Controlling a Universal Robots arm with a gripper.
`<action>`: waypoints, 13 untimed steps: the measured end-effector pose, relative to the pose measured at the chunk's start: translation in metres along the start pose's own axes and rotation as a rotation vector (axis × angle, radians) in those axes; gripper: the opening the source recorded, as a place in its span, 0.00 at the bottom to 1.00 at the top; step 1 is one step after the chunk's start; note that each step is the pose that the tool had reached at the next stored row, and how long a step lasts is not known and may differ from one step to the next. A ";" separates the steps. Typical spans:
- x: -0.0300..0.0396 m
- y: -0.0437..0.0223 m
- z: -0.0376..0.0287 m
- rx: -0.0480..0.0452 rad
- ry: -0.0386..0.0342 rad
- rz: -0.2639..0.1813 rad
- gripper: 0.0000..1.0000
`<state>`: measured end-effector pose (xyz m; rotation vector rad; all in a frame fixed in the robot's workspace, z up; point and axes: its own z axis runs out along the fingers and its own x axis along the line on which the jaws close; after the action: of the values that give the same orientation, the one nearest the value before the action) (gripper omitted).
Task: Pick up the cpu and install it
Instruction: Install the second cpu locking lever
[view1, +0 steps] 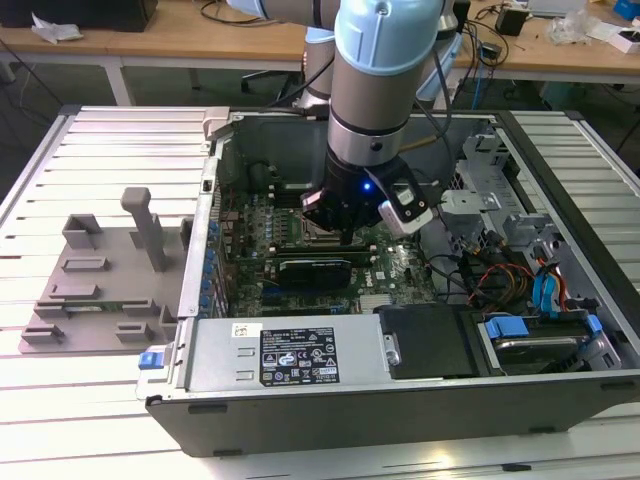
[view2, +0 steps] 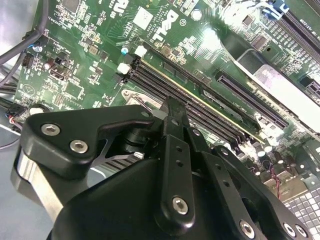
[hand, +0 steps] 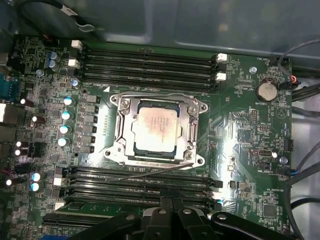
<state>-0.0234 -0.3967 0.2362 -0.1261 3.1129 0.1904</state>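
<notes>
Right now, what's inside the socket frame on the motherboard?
In the first wrist view the cpu lies flat inside the socket frame, silvery top up, with the frame's metal edges around it. The contacts beneath it are covered.

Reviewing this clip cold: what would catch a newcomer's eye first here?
Most striking is the arm plunged into the open computer case, its black claw low over the green motherboard. In the first wrist view the silvery cpu lies in the metal socket frame, between the banks of black memory slots. At the exterior view's left, a grey plastic tray lies outside the case.
</notes>
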 end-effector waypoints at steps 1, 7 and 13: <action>0.0000 0.0000 0.0003 0.0000 0.0000 0.000 0.11; 0.0001 -0.0004 0.0031 0.0000 0.0000 0.000 0.11; 0.0002 -0.0008 0.0063 0.0000 0.0001 0.000 0.11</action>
<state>-0.0234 -0.3967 0.2299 -0.1261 3.1130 0.1904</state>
